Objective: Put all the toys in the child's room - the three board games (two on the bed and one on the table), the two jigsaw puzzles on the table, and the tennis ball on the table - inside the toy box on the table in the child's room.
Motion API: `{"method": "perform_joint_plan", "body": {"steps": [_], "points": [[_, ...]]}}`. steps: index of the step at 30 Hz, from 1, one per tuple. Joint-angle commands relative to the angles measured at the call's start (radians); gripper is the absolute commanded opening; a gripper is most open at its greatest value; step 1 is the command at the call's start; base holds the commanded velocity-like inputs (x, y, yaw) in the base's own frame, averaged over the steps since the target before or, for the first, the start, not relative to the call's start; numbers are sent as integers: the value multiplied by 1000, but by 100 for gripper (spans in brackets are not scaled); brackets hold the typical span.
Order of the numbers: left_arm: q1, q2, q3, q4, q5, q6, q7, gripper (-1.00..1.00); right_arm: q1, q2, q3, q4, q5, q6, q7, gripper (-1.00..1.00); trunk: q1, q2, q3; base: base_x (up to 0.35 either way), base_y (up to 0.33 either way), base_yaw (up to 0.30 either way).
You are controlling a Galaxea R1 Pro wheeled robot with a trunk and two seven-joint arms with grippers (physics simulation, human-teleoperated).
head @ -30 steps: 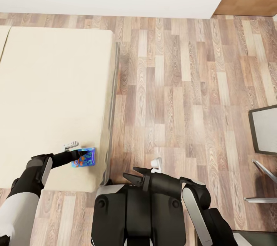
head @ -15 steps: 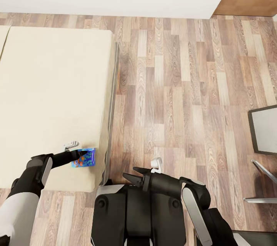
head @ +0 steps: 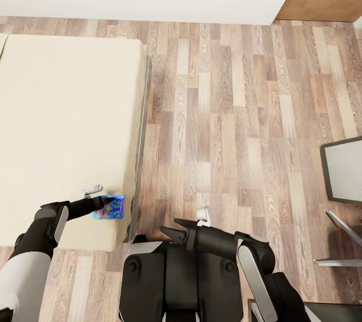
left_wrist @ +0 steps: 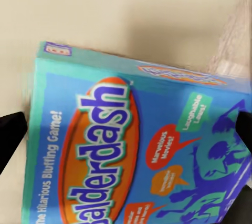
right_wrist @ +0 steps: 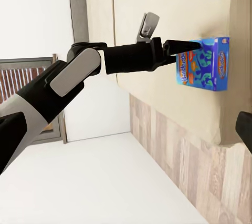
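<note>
The left gripper (head: 106,205) reaches over the bed (head: 60,126), its fingers straddling the blue Balderdash board game (head: 109,207) that lies near the bed's corner. Whether they already clamp the box, I cannot tell. This looks like the pickup step; next comes lifting it clear. The right gripper (head: 173,228), jaws apart and empty, hangs beside the bed, above the wood floor (head: 226,110).

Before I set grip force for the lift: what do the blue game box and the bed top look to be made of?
The blue game box looks like glossy printed cardboard: sharp folded edges and a bright printed cover held by the left claw. The bed top looks like soft matte beige fabric, plain with rounded edges, though the render leaves that open.
</note>
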Motion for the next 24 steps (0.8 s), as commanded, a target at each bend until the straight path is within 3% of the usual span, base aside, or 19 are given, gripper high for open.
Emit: {"method": "perform_joint_plan", "body": {"steps": [1,24], "points": [[0,0,3,-1,-6,6,-8,100,0,0,-1,0,-3,6,0,100,1,-2,-1,0,-93,0],[0,0,3,-1,-6,6,-8,100,0,-1,-1,-1,-5,5,0,100,1,-2,-1,0,-15,0]]}}
